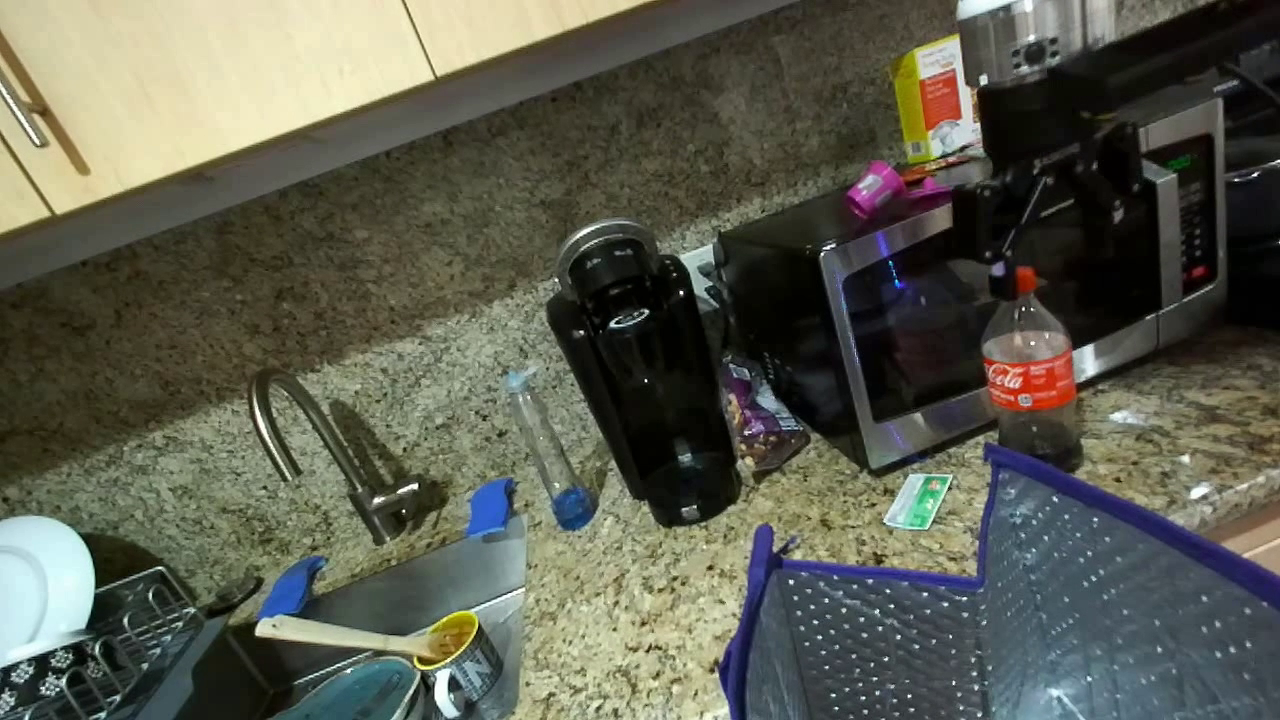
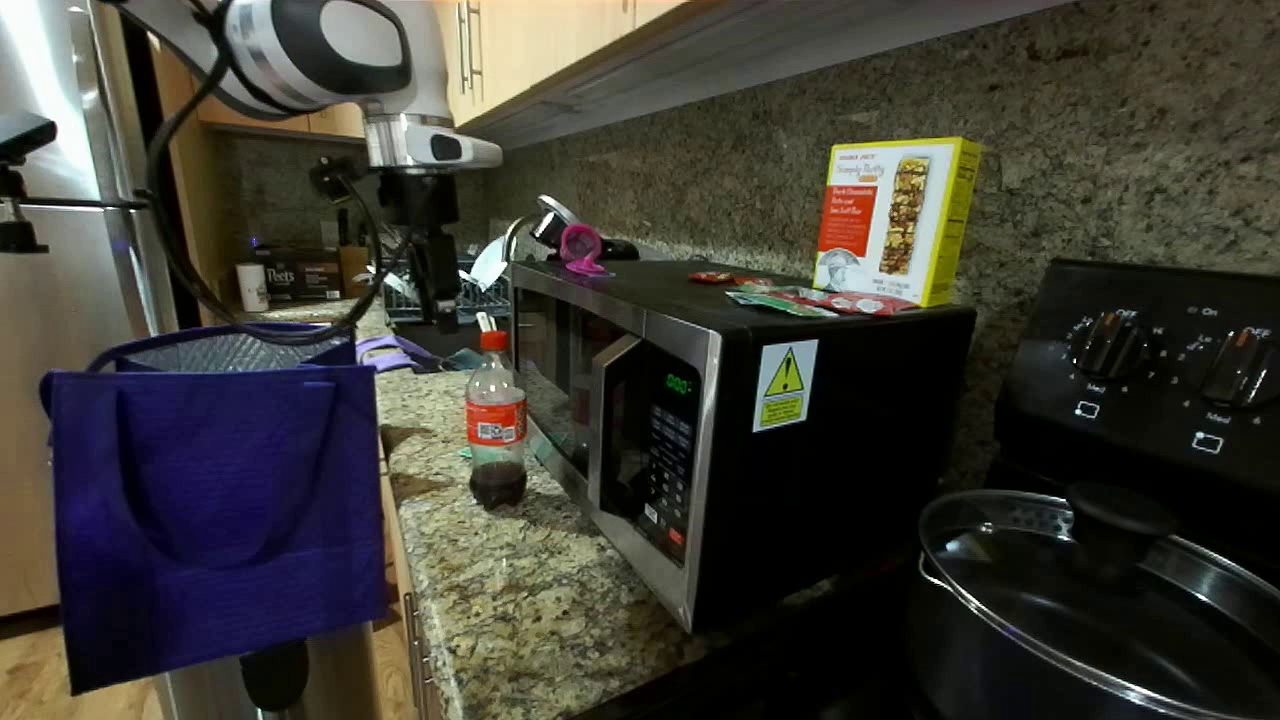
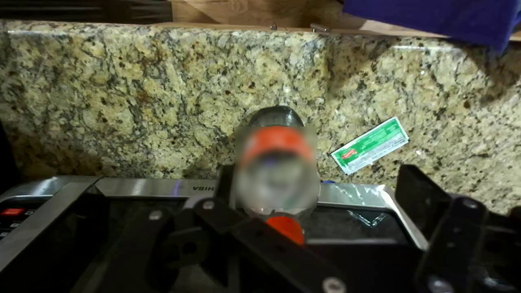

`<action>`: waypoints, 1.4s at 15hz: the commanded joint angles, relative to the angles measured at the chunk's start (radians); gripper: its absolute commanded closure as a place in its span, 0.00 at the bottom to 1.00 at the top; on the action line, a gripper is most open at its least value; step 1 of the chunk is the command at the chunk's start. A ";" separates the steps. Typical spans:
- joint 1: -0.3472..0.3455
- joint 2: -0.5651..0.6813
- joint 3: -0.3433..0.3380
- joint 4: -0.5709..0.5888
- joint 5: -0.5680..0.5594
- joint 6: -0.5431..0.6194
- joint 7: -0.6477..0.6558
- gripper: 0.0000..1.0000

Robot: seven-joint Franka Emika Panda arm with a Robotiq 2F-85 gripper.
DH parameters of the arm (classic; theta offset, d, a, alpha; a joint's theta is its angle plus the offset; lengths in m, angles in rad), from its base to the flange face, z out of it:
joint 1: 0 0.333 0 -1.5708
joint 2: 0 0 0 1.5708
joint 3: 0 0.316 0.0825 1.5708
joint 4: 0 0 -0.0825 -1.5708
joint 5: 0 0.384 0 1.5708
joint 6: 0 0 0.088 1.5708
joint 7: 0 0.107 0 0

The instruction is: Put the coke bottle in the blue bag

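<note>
Nearest the wrist camera is the gripper [image 3: 319, 185]; its fingers stand spread, at 9 and 3 o'clock about the gap.

In an exterior view, the Coca-Cola bottle [image 2: 496, 428], red-capped and part-filled with dark cola, stands upright on the granite desk [image 2: 555, 625], with the gripper at 11 o'clock from its body. The insulated blue tote bag [image 2: 220, 455] is located beside the desk edge, between 8 and 9 o'clock from the bottle; its open mouth exposes a silver lining. The microwave [image 2: 850, 450] is located at 3 o'clock from the bottle and carries a Simply Nutty bar box [image 2: 890, 222]. A glass-lidded pot [image 2: 1090, 610] is located at 4 o'clock of the view.

In the wrist view, the bottle cap lies partly behind a gripper link, and a blurred patch covers the middle of the bottle; contact between gripper and bottle cannot be determined. A green-and-white packet [image 3: 370, 145] lies flat on the desk, near the bottle at 3 o'clock from it.

In an exterior view, a black coffee maker [image 1: 640, 400] stands on the desk, between 8 and 9 o'clock from the microwave.
</note>
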 commanded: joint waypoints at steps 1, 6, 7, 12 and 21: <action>0.017 0.065 -0.035 0.075 0.005 0.004 0.043 0.00; 0.029 0.131 -0.062 0.140 -0.002 0.042 0.007 0.00; 0.031 0.140 -0.065 0.149 -0.002 0.042 0.004 0.00; 0.036 0.164 -0.081 0.178 0.015 0.030 0.007 0.25; 0.018 0.147 -0.115 0.142 0.059 0.041 0.004 0.71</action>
